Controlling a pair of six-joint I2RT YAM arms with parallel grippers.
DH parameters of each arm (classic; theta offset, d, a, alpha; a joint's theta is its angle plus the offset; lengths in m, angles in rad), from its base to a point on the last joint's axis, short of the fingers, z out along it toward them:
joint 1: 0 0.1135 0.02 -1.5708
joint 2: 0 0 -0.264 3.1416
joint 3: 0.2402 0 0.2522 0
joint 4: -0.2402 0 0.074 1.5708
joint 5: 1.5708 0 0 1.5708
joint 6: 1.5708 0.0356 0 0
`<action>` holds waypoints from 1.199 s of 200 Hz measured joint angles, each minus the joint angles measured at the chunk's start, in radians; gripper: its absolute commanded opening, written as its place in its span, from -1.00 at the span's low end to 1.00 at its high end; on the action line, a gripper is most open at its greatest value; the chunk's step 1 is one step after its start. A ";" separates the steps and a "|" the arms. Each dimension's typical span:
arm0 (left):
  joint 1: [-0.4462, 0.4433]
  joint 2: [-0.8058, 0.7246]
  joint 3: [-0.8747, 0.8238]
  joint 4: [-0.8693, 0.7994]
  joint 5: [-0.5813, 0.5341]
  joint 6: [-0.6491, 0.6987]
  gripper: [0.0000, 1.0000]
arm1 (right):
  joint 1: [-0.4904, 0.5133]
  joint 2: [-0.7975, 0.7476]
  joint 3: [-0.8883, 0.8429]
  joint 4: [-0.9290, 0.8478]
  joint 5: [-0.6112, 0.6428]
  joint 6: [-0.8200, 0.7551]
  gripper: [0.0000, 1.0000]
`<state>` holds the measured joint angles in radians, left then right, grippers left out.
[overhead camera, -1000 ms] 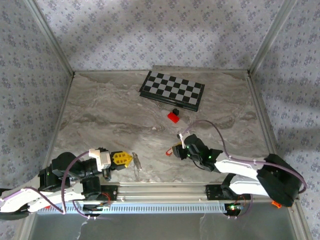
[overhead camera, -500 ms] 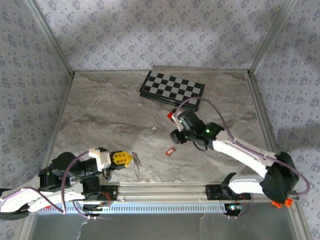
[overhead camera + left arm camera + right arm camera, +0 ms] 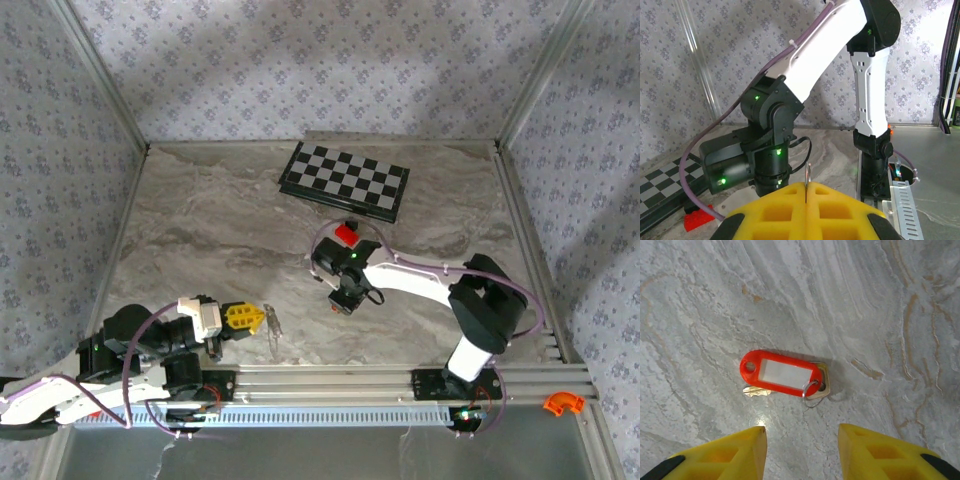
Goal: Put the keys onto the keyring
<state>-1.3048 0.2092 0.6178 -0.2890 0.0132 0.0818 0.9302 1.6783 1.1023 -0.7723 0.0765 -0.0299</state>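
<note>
Over the marble bench (image 3: 200, 230), the right fingers (image 3: 747, 450) hang open, the red-tagged keys (image 3: 780, 374) lying flat just ahead of the gap between them, ungrasped. The left fingers (image 3: 790, 210) are closed on the thin keyring (image 3: 808, 174). Pickup and threading both remain.

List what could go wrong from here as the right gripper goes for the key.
1. The key lies flat on the table, mostly under its red tag; the open right gripper above it may pinch just the tag or skid off it.
2. The left gripper is shut on the keyring with little thin metal showing above its fingers, so threading may miss or push the ring loose.
</note>
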 measured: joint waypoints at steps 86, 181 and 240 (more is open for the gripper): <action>0.000 0.000 0.000 0.000 0.000 0.000 -1.00 | 0.000 0.079 0.035 -0.009 -0.001 -0.043 -0.32; 0.000 0.023 0.000 -0.008 -0.064 0.006 -1.00 | 0.000 0.106 0.035 -0.009 -0.001 -0.058 -0.61; 0.000 0.024 0.000 -0.026 -0.161 0.007 -1.00 | 0.000 0.109 0.035 -0.009 -0.001 -0.063 -0.86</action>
<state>-1.3048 0.2329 0.6178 -0.3149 -0.1478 0.0891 0.9302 1.7878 1.1370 -0.7815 0.0753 -0.0925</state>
